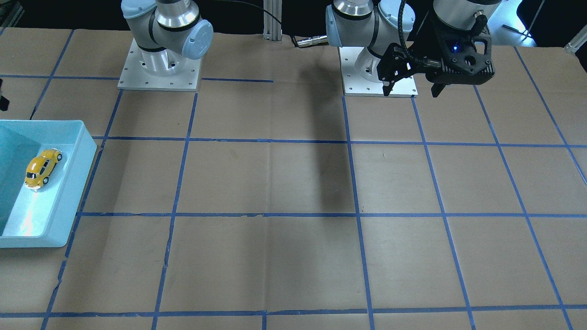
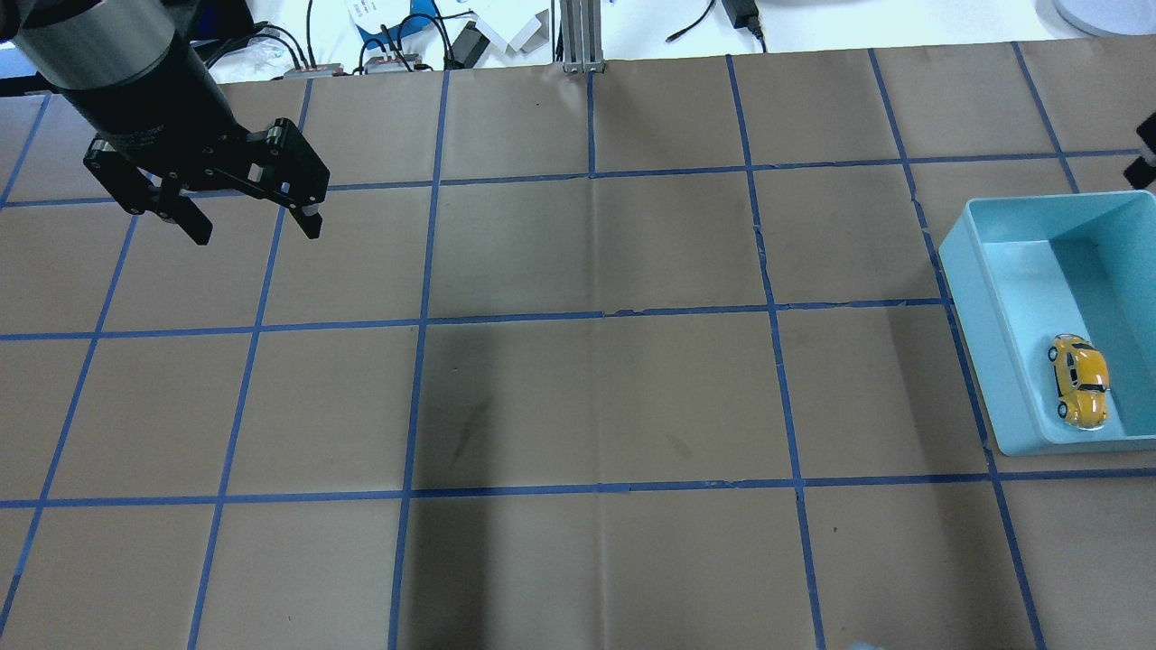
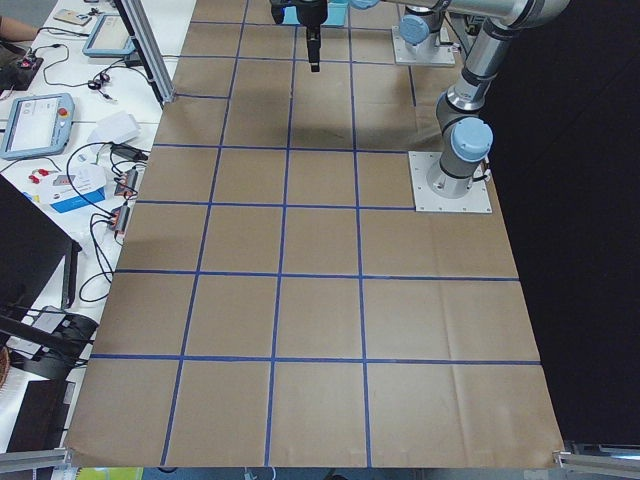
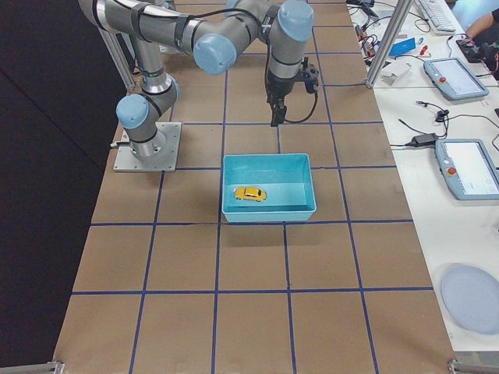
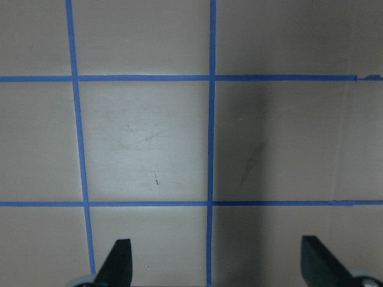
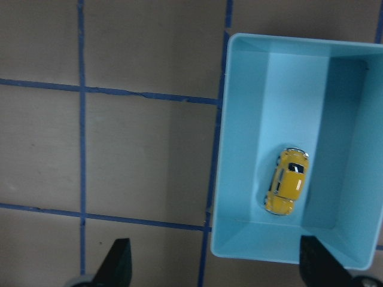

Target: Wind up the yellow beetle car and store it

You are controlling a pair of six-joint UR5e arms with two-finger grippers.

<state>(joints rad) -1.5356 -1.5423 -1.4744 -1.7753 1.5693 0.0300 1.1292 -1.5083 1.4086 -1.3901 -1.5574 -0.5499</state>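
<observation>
The yellow beetle car (image 2: 1079,379) lies on its wheels inside a light blue bin (image 2: 962,271) at the table's right side. It also shows in the front view (image 1: 42,167), the right-side view (image 4: 249,193) and the right wrist view (image 6: 287,188). My right gripper (image 6: 218,266) hangs high above the bin's edge, open and empty; it also shows in the right-side view (image 4: 277,115). My left gripper (image 2: 256,233) is open and empty, raised over the far left of the table (image 1: 411,93), far from the car. Its wrist view (image 5: 215,266) shows only bare paper and blue tape.
Brown paper with a blue tape grid covers the table (image 2: 596,397). The two arm bases (image 1: 160,68) (image 1: 378,87) stand at the robot's edge. An aluminium post (image 2: 578,36) stands at the far edge. Tablets (image 4: 468,167) and cables lie on the operators' bench.
</observation>
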